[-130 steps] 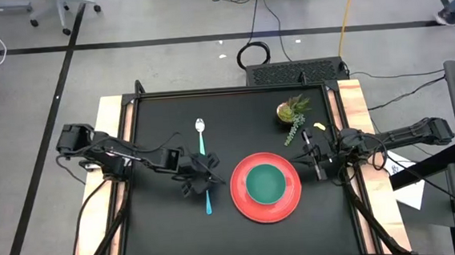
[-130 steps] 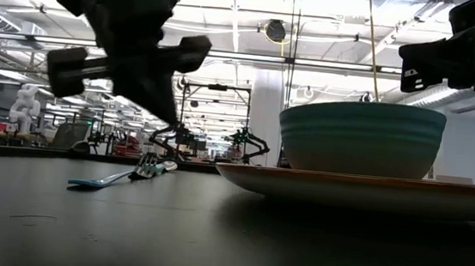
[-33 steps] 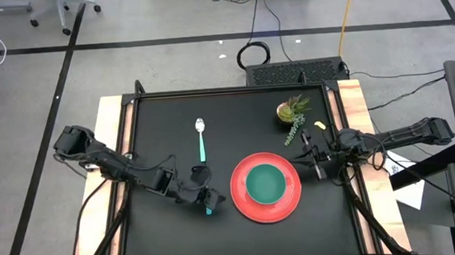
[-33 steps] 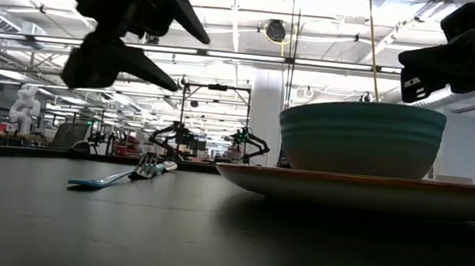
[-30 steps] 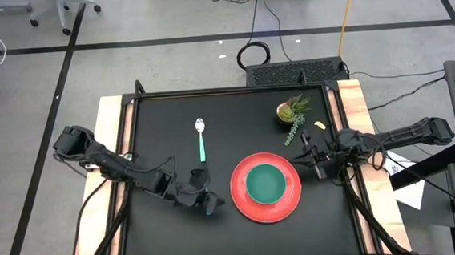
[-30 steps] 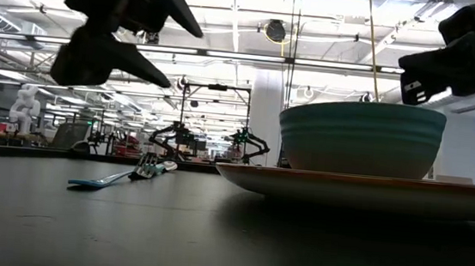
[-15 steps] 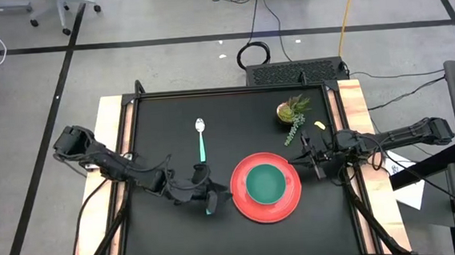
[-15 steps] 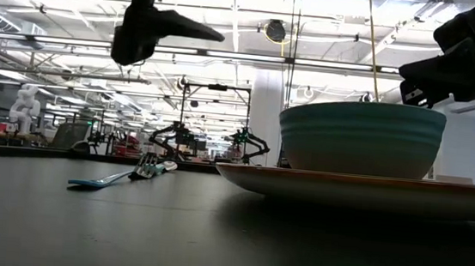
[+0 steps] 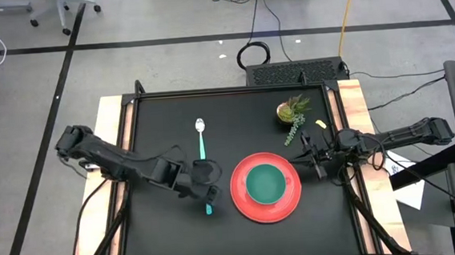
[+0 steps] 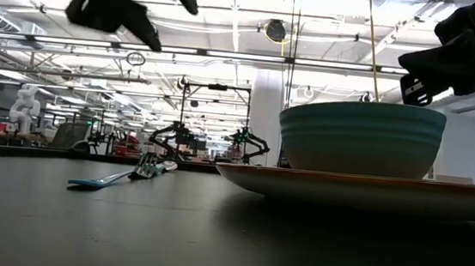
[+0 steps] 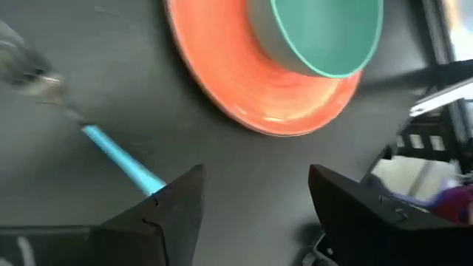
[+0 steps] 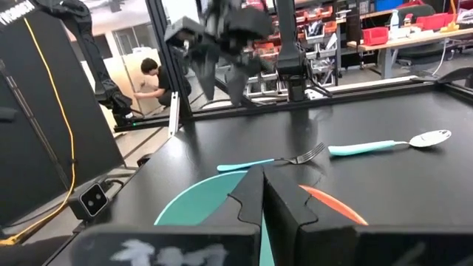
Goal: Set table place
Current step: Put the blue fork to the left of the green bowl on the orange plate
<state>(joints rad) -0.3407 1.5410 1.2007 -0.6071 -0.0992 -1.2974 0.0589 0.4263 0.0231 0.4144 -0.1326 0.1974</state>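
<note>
The red plate (image 9: pixel 266 191) lies on the black table (image 9: pixel 171 236) with the teal bowl (image 9: pixel 265 183) standing in it. Left of the plate the teal-handled fork (image 10: pixel 121 177) lies flat; its handle (image 11: pixel 122 159) shows below my left gripper (image 9: pixel 205 187). That gripper hangs open, high above the fork (image 10: pixel 132 3). The spoon (image 9: pixel 201 137) lies farther back, its bowl end toward the far edge. My right gripper (image 9: pixel 314 161) is shut and hovers at the plate's right rim, above bowl height (image 10: pixel 460 58).
A small green potted plant (image 9: pixel 292 109) stands at the far right of the table. Pale wood strips (image 9: pixel 113 151) run along both short sides. Bare black table top lies near the front edge. A person (image 12: pixel 151 81) is in the room beyond.
My left gripper has risen well above the fork and drifted a little toward the far edge and the plate, turning as it went; it stays open. The fork lies where it was.
</note>
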